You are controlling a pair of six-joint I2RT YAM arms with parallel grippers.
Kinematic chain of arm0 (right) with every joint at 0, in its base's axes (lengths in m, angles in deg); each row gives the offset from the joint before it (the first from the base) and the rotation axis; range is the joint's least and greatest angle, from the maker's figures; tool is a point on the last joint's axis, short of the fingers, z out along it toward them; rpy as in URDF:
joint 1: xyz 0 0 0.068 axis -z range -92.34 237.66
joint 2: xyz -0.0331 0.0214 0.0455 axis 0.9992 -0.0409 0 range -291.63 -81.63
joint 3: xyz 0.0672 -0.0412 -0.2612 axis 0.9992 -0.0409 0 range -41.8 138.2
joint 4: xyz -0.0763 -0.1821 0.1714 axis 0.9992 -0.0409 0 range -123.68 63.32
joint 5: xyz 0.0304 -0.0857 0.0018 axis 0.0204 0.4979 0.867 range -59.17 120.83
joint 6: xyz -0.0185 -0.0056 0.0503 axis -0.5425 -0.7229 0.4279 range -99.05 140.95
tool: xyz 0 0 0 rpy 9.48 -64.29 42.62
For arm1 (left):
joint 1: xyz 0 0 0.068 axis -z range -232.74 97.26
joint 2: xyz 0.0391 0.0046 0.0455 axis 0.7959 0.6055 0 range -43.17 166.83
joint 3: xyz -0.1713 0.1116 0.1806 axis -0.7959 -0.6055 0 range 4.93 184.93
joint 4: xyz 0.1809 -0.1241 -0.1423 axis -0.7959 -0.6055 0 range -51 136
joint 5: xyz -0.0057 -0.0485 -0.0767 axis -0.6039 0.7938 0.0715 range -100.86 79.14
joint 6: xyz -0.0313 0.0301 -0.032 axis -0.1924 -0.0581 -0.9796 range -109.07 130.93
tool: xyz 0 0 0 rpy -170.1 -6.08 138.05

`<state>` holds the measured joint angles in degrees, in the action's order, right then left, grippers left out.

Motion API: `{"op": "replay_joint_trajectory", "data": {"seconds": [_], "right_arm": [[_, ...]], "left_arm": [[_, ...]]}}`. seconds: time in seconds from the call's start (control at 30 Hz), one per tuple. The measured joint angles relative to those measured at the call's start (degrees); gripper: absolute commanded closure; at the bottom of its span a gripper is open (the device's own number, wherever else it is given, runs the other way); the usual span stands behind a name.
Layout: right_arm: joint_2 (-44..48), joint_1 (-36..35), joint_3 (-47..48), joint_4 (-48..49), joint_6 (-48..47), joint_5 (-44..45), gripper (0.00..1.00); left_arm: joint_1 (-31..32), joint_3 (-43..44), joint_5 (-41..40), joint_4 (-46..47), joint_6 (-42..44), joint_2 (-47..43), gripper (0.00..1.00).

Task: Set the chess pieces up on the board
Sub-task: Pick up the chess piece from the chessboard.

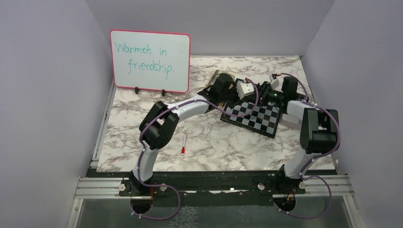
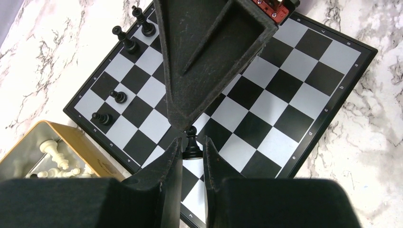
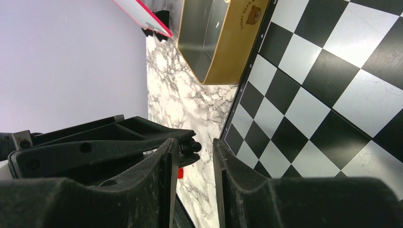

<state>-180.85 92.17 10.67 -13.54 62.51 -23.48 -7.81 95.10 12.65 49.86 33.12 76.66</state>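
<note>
Left gripper [image 2: 192,153] clamps black pawn [image 2: 192,141] over board [image 2: 304,71]; right gripper [image 3: 194,154] jaws apart around it. Handover likely: right must close.

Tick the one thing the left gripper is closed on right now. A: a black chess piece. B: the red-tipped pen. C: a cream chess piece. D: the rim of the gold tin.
A: in the left wrist view the left gripper has its fingers pressed to either side of a black chess piece over the board.
</note>
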Motion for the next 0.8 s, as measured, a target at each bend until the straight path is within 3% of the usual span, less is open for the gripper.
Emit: {"op": "replay_joint_trajectory", "data": {"seconds": [0.4, 0.8], "right_arm": [[-0.92, -0.02, 0.00, 0.13, 0.74, -0.96, 0.72], [-1.42, -0.33, -1.14, 4.07, 4.28, -2.86, 0.74]], "left_arm": [[0.63, 0.00, -0.04, 0.17, 0.15, -0.28, 0.98], [0.87, 0.00, -1.27, 0.26, 1.03, -0.31, 0.99]]}}
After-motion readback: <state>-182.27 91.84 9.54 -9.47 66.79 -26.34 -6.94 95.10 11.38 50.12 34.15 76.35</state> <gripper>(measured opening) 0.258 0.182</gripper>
